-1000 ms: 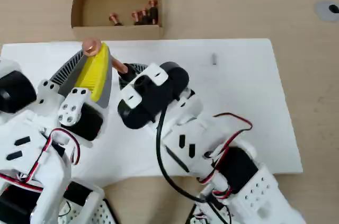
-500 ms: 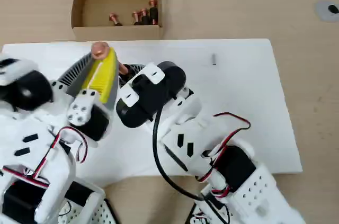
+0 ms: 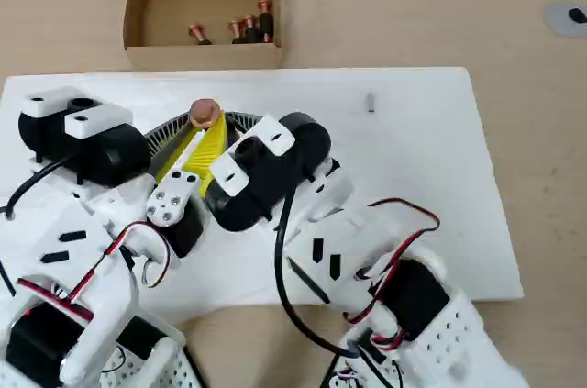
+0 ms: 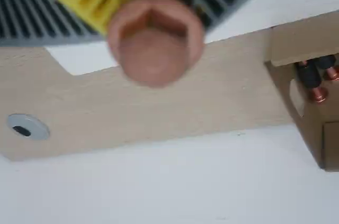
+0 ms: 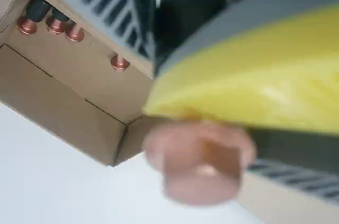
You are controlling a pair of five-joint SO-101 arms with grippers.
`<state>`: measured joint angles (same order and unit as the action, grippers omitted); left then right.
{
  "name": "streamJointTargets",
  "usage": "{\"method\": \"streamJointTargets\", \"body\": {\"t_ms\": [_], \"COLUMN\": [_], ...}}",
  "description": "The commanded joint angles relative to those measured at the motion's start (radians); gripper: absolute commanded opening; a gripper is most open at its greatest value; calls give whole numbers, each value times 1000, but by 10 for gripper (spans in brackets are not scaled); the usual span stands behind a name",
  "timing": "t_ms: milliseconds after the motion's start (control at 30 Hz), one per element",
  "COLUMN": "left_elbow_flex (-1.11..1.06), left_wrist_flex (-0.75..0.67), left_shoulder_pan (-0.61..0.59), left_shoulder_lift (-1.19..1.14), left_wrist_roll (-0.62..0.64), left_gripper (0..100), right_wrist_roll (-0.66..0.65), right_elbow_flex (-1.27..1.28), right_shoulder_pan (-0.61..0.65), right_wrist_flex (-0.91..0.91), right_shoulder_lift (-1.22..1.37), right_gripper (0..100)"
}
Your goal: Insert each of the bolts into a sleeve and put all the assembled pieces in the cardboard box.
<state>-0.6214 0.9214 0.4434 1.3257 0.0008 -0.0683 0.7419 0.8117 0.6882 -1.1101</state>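
While the left gripper (image 3: 205, 124) is clamping the copper hex-headed metal bolt (image 4: 156, 44) near the black cylindrical sleeve (image 5: 190, 1), the shank is already in the bore, nearly up to the head.

No text, number or sign can be read on the box (image 3: 136, 12), bolt (image 3: 204, 114), sleeve (image 5: 190, 1) or mat (image 3: 413, 177).
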Motion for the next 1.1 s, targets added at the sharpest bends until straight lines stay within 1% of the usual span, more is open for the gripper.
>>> {"method": "streamJointTargets", "body": {"t_ms": [0, 133, 367, 400, 467, 600, 700, 800, 933, 1067], "left_elbow_flex": [87, 198, 334, 358, 388, 391, 390, 365, 313, 238], "left_wrist_flex": [51, 206, 342, 350, 354, 361, 361, 361, 361, 361], "left_shoulder_pan": [-75, -101, -114, -137, -221, -428, -522, -568, -595, -629], "left_shoulder_lift": [5, -5, -7, -13, -42, -97, -101, -101, -99, -88], "left_wrist_roll": [29, 57, 61, 63, 58, 57, 57, 55, 55, 55], "left_gripper": [137, 181, 184, 182, 176, 126, 80, 47, 12, 7], "right_wrist_roll": [-8, -9, -6, -6, -5, 17, 15, 12, 11, 9], "right_elbow_flex": [-10, -10, -15, -22, -59, -246, -432, -596, -779, -977], "right_shoulder_pan": [-13, -13, -18, -21, -41, -82, -108, -143, -194, -249], "right_wrist_flex": [-20, -18, -18, -20, -28, -57, -87, -138, -232, -342], "right_shoulder_lift": [-13, -12, 13, 35, 108, 321, 518, 730, 1029, 1348], "right_gripper": [9, 9, 10, 10, 10, 10, 10, 10, 10, 10]}}
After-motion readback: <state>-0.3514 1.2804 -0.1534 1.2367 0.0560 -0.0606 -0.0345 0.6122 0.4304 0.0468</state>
